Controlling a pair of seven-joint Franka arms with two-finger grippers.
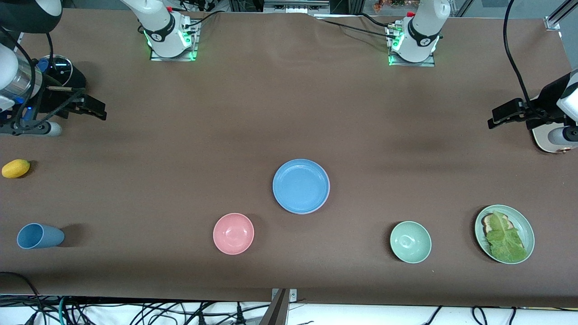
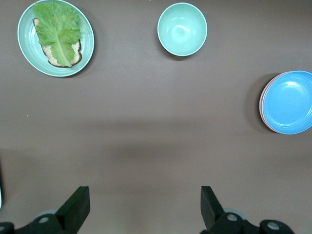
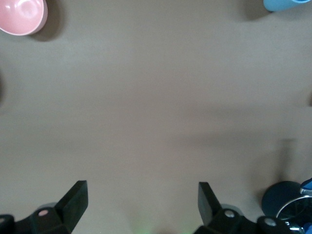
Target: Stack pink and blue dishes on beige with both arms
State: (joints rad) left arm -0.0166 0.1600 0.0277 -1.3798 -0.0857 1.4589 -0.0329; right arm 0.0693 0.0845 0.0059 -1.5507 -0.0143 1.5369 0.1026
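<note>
The blue plate [image 1: 301,186] sits near the middle of the table [image 1: 289,104], top of a stack. In the left wrist view a thin pink rim [image 2: 262,105] shows under the blue plate [image 2: 288,101], so the pink plate lies directly beneath it. Whether a beige plate lies lower in the stack cannot be told.

Taking the front view as a clock face centred on the blue plate, the pink bowl [image 1: 233,233] stands at about eight o'clock, nearer the camera and apart from the stack. The green bowl [image 1: 410,242] stands upright at about four o'clock. The green plate [image 1: 526,225], carrying lettuce [image 1: 505,237] on a slice of bread [image 1: 487,221], is farther out along the same direction, toward the left arm's end. The blue cup [image 1: 39,236] lies on its side at about eight o'clock, well out toward the right arm's end, and the lemon [image 1: 16,168] sits at nine o'clock by the table edge.

The right gripper [image 1: 100,112] hangs over bare table at ten o'clock, at its own end. Its jaws are spread wide and hold nothing, as the right wrist view shows [image 3: 141,195].

The left gripper [image 1: 493,120] hangs over bare table at two o'clock, at its own end. Its jaws are likewise wide apart and empty [image 2: 145,195]. Both are well apart from the stack.
</note>
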